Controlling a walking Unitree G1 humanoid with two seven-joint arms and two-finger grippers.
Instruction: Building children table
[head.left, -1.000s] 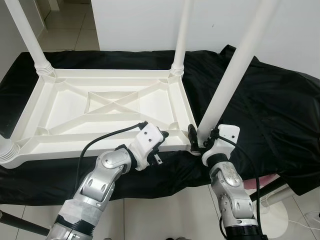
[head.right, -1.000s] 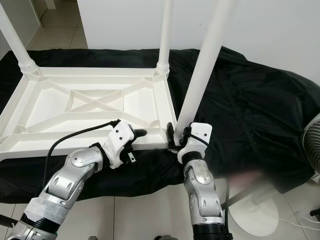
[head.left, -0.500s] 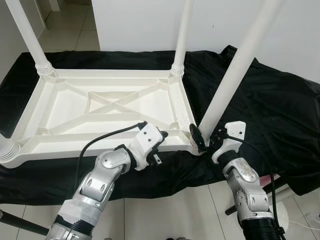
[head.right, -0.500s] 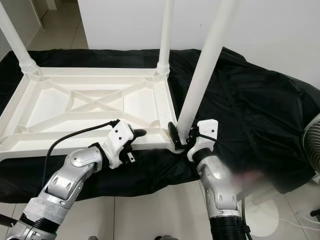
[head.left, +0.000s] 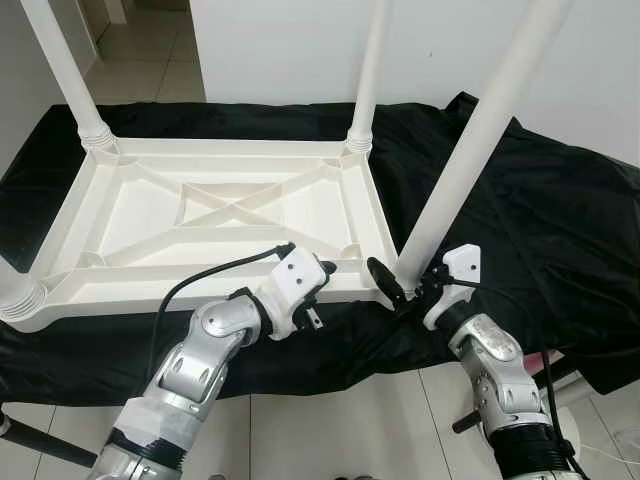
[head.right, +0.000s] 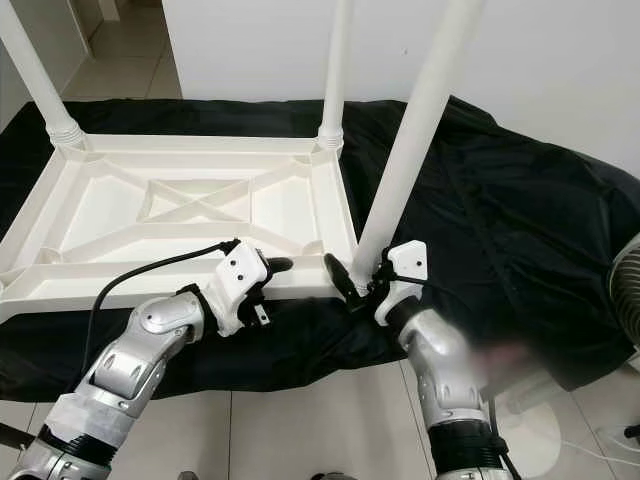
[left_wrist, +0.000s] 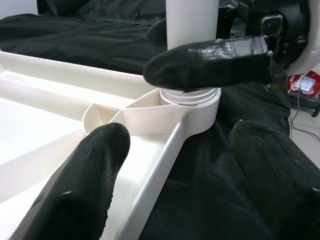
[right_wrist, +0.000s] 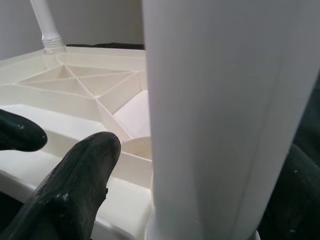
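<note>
On black cloth (head.left: 520, 200) (tiled floor (head.left: 330, 420) below), upturned white table (head.left: 210, 215)

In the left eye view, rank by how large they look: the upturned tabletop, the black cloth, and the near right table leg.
1. black cloth, spreading past the tabletop on all sides
2. upturned tabletop
3. near right table leg; it stands nearest the camera, so it looks thicker than the far legs.
</note>
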